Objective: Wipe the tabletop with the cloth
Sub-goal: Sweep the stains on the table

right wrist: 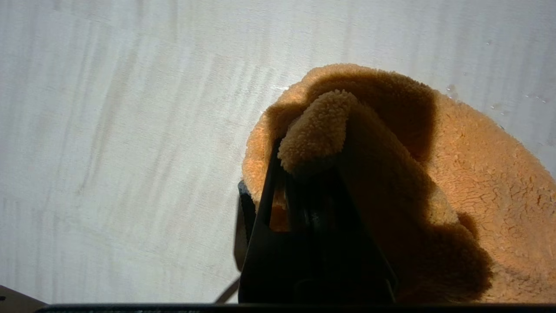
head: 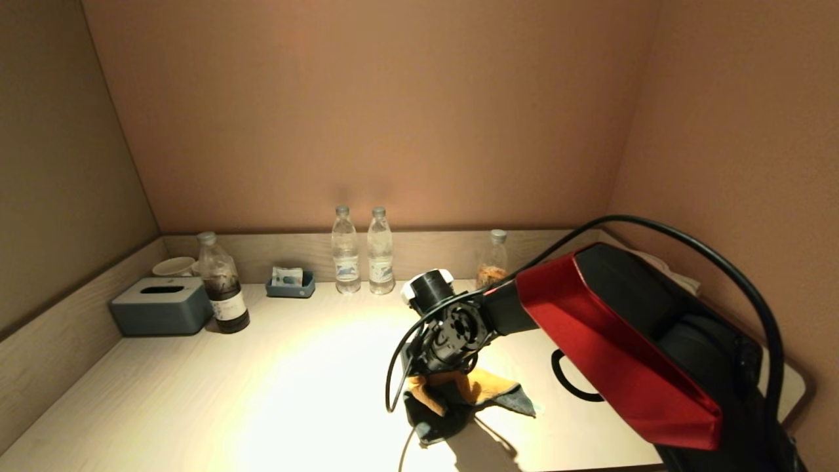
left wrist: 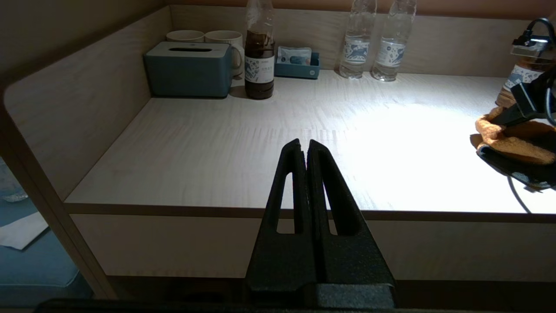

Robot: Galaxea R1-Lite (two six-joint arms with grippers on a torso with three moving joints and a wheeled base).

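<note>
The orange fuzzy cloth with its dark grey-blue edge lies bunched on the pale wood-grain tabletop, right of centre near the front edge. My right gripper points down onto it and is shut on a fold of the cloth. The cloth also shows in the left wrist view, at the edge of the picture. My left gripper is shut and empty, parked in front of the table's front edge, out of the head view.
Along the back rim stand a blue-grey tissue box, a dark-liquid bottle, a small blue tray, two water bottles and another bottle. White mugs sit behind the box. Walls close left, back, right.
</note>
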